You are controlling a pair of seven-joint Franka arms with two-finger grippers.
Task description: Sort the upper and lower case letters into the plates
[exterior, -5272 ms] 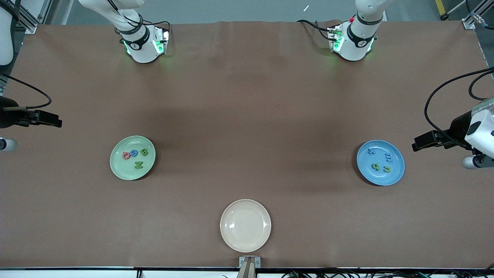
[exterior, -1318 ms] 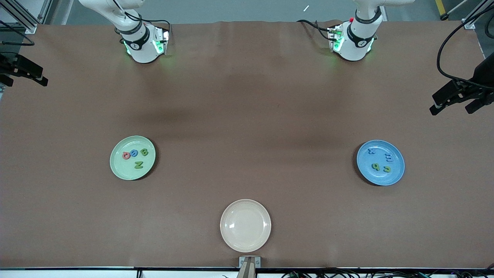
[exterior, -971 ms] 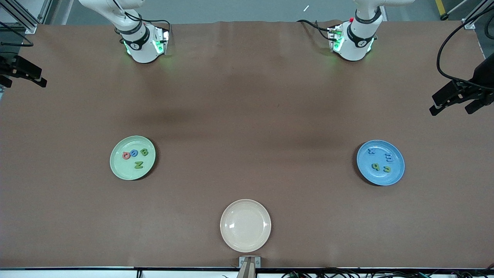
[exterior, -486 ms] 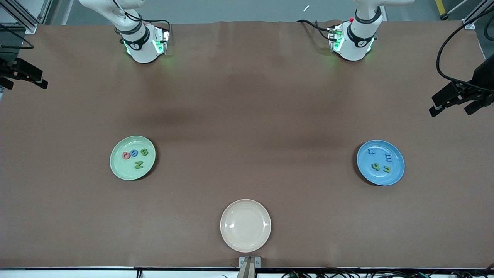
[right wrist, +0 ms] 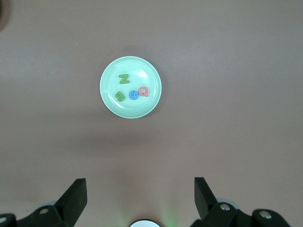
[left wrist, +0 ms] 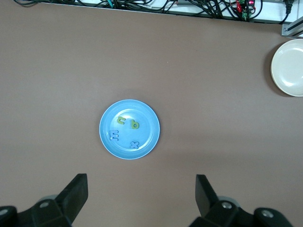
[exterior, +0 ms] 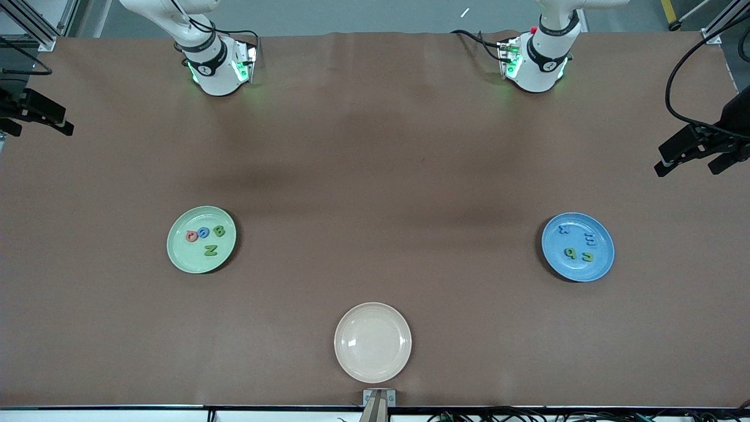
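Green plate point(exterior: 181, 258) capitals, blue plate point(exterior: 603, 264) lower-case

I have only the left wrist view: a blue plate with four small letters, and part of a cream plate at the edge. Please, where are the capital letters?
Observer: In the mint green plate, toward the right arm's end of the table: red Q, blue G, green B, green Z.
Operator: Is something lying in the cream plate?
Observer: No, the cream plate holds nothing.
Operator: And the right gripper?
Observer: The right gripper is open, empty, at that table end.
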